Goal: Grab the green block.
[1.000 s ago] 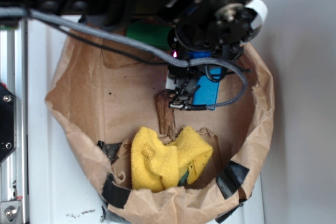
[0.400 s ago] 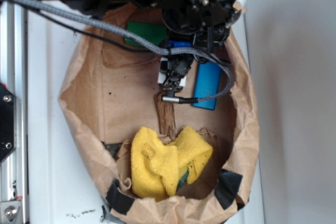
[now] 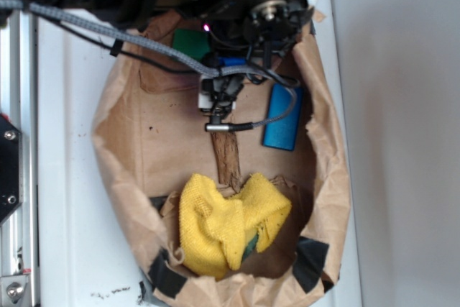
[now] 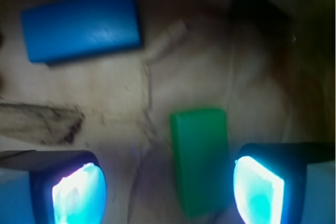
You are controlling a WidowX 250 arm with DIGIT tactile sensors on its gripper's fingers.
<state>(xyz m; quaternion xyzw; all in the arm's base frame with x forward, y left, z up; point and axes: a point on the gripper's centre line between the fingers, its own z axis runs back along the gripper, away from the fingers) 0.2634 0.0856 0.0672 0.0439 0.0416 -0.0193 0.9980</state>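
Observation:
The green block [image 4: 200, 158] lies flat on the brown paper floor in the wrist view, between my two fingers and nearer the right one. My gripper [image 4: 168, 190] is open, its glowing pads [image 4: 79, 192] wide apart and touching nothing. From the exterior view only a corner of the green block [image 3: 190, 42] shows at the far end of the paper bag, partly hidden under the arm. My gripper [image 3: 218, 98] hangs just in front of it.
A blue block [image 3: 282, 126] lies to the right inside the brown paper bag [image 3: 115, 149]. A crumpled yellow cloth [image 3: 226, 224] fills the bag's near end. The bag's raised walls surround the arm.
The arm has moved left and toward the far end of the bag, away from the blue block and over the green block. The bag's walls have shifted inward.

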